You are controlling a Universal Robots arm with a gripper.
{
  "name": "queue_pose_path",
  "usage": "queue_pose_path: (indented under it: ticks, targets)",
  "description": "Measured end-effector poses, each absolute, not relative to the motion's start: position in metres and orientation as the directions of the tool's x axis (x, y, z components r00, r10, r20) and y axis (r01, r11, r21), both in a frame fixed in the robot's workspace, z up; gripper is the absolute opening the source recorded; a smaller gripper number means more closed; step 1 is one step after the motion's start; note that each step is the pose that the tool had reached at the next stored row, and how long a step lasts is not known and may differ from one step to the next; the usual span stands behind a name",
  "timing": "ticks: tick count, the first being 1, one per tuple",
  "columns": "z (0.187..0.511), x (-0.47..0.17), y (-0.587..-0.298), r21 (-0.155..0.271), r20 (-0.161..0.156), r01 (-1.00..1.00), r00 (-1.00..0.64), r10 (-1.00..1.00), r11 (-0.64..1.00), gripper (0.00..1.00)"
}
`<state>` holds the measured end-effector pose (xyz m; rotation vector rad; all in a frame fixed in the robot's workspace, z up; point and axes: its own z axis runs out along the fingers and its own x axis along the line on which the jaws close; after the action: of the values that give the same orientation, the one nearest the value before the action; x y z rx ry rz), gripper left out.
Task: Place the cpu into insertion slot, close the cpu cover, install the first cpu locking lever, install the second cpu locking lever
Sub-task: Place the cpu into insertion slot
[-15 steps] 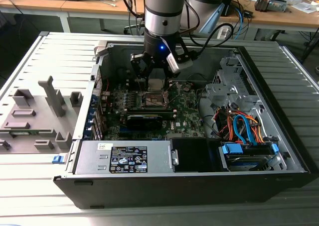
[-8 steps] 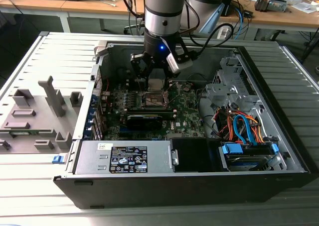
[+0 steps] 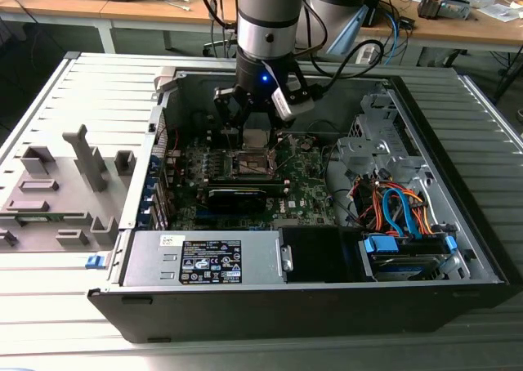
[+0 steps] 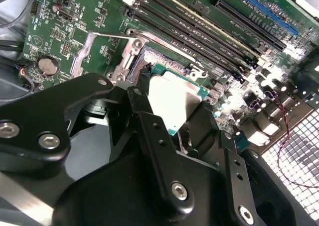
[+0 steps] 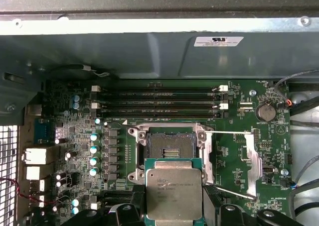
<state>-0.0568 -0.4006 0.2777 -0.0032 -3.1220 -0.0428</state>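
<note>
step: seating cpu [image 5: 174,186] | gripper [image 5: 174,200] clamped on cpu's edges | cpu hovering just short of slot [image 5: 169,146], not in | cover [image 5: 254,161] open | tip: line it up square, keep it flat, ease down gently, socket pins probably bend easily imo

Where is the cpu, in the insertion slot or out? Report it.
Out. The gripper holds the cpu by its edges, and the insertion slot shows its dark centre bare in the first wrist view.
</note>
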Motion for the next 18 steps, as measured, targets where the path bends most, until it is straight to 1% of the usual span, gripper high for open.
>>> queue_pose_path:
  ticks: [18]
  targets:
    - [0.2765,-0.0568,-0.4006,0.027,0.019,0.094,-0.995,0.094,0.995,0.54]
